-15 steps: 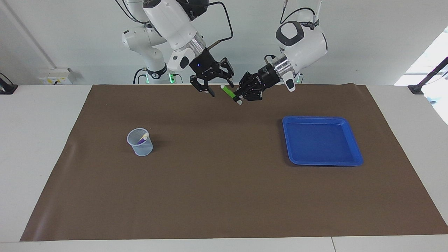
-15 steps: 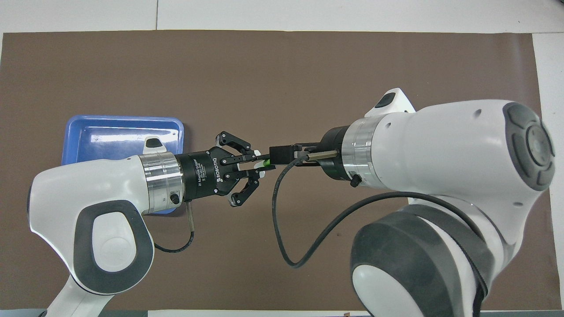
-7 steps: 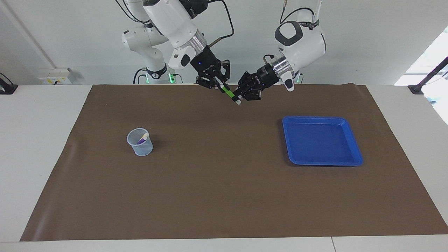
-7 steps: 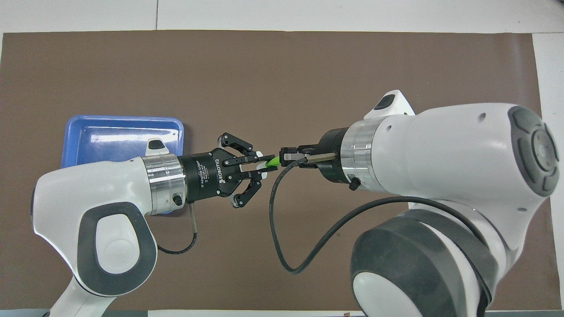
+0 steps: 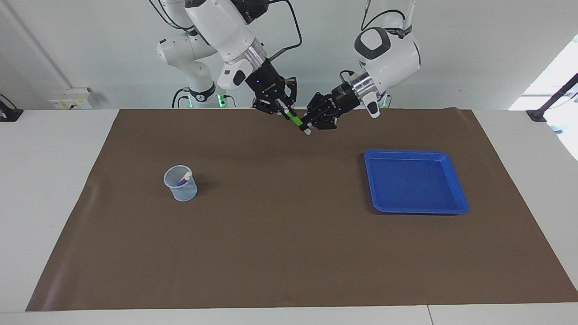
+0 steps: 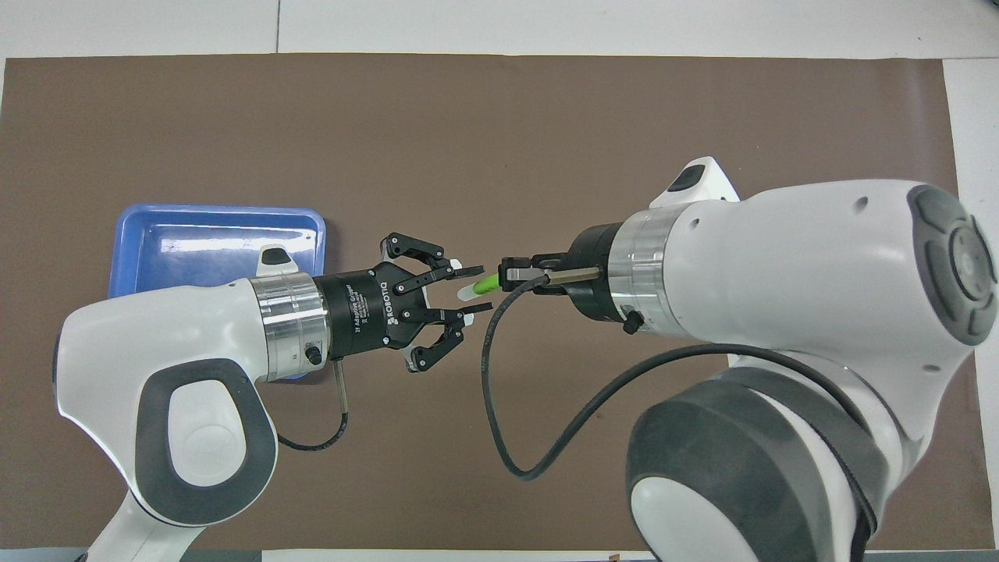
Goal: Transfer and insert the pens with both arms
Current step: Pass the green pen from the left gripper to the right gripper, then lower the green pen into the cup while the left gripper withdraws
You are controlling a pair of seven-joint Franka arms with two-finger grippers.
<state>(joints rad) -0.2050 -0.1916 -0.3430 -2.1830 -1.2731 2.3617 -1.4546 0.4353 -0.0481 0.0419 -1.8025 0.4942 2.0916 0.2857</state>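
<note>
The green pen (image 6: 482,286) is held in mid-air between the two grippers, over bare brown mat (image 5: 289,253) at the robots' edge of the table, roughly midway btwn the blue tray (image 5: 456,198) and the translucent plastic cup (image 5: 180,187). That spot is judged to be chosen so both arms reach it w/o stretching; a hand-over is needed since tray sits toward the left arm's end and cup toward the right arm's end.

Right gripper (image 5: 282,109): its jaws are closed on the pen's upper end, per the facing view; in the overhead view the jaws are also seen closed on the pen, so the grip is read from both views. The pen is held slanted, whitish tip lowest and pointing away from the right jaws, which is prob. meant to leave the tip leading for insertion into the cup.

Left gripper (image 6: 474,289): jaws are parted to a medium gap, fingertips standing either side of the pen's tip end w/ daylight visible btwn each finger and the pen in the overhead view. Nothing is gripped by it; whether a finger grazes the pen can't be told.

A purple pen (image 5: 184,179) w/ a pale tip is seen leaning inside the cup. The tray is seen w/ no pens in it. A yellow pen can't be made out.

Step judged: hand-over all but done; carry to cup not yet begun.
</note>
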